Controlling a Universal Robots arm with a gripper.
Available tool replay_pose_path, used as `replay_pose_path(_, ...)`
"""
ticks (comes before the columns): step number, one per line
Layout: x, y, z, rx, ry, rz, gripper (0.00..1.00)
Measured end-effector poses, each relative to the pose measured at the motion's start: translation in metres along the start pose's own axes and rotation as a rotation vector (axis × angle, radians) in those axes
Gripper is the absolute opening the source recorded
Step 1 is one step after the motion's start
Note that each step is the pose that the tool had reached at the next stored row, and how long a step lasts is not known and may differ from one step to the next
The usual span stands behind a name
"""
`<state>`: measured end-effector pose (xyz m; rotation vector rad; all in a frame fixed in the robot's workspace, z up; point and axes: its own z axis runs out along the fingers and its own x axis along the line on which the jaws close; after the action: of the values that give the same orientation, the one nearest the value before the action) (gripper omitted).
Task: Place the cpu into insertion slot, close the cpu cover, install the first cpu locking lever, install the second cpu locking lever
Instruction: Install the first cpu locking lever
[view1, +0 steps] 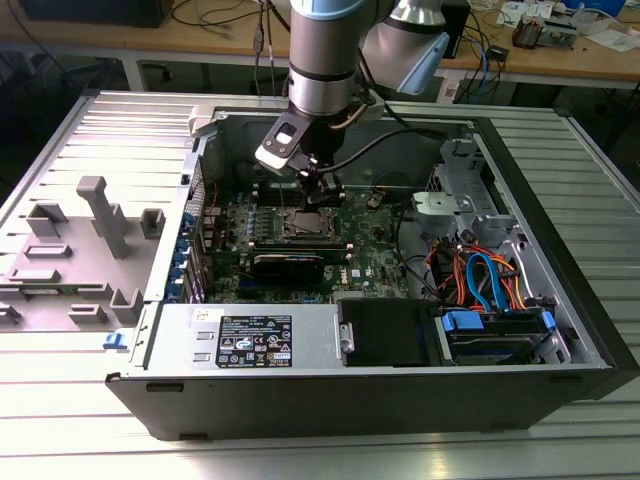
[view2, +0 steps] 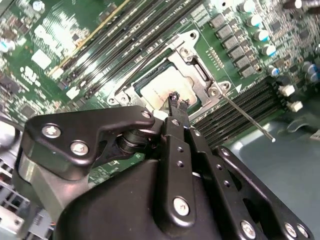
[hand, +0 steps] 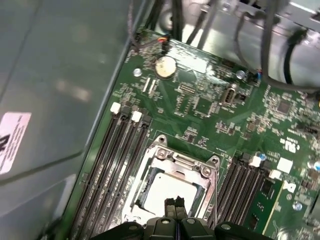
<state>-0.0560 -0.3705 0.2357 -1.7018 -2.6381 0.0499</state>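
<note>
Exterior view: gripper (view1: 318, 192) low inside the open computer case (view1: 350, 400), just above the insertion slot (view1: 300, 226) on the green motherboard (view1: 372, 255).

Second wrist view: cpu (view2: 162, 89) flat in the slot, dull silver top up, square with no long axis, edges parallel to the rim. cpu cover (view2: 197, 70) flat around it. Thin locking lever (view2: 247, 117) slanting off one corner across the memory slots (view2: 252, 100).

First wrist view: fingertips (hand: 171, 204) pressed together over the chip's near edge, holding nothing.
</note>
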Motion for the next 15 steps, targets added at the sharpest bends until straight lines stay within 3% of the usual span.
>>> replay_pose_path(6,0.0001,0.0001,0.0007,-0.002,-0.0033,-0.123,0.11)
replay_pose_path(15,0.0002,0.0001,0.0007,-0.0018,-0.0033,-0.13,0.11)
